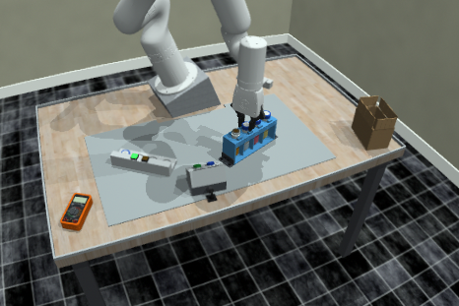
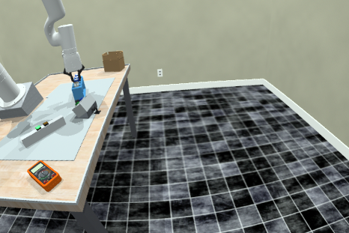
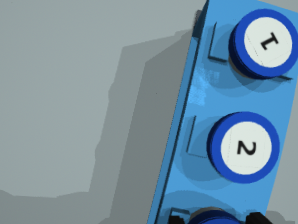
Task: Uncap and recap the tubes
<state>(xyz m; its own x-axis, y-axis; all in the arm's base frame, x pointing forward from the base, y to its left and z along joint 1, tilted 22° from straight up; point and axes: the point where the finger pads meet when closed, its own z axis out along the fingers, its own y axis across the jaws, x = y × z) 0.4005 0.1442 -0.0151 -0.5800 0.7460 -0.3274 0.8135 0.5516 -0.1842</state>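
Observation:
My gripper (image 1: 246, 126) (image 2: 76, 79) (image 3: 216, 219) points down over the blue decapping station (image 1: 230, 153) (image 2: 78, 94) (image 3: 200, 95), shut on the blue cap of tube 3, which is cut off at the wrist view's lower edge. How far it is screwed down cannot be told. The cap of tube 1 (image 3: 268, 42) and the cap of tube 2 (image 3: 246, 148) sit on their tubes. Tube 4 (image 1: 235, 133) stands uncapped. A blue-rimmed cap (image 1: 125, 152) lies at the left end of the cap tray (image 1: 159, 166) (image 2: 54, 128). The green lamp (image 1: 134, 156) (image 2: 38, 127) is bright; the amber lamp (image 1: 145, 158) is dark.
The key housing (image 1: 207, 177) (image 2: 87, 108), with the blue key (image 1: 211, 163) and green key (image 1: 197, 165), stands between tray and station. An orange multimeter (image 1: 77, 212) (image 2: 44, 175) lies near a table corner. An open cardboard box (image 1: 372, 126) (image 2: 113, 61) stands at the opposite end.

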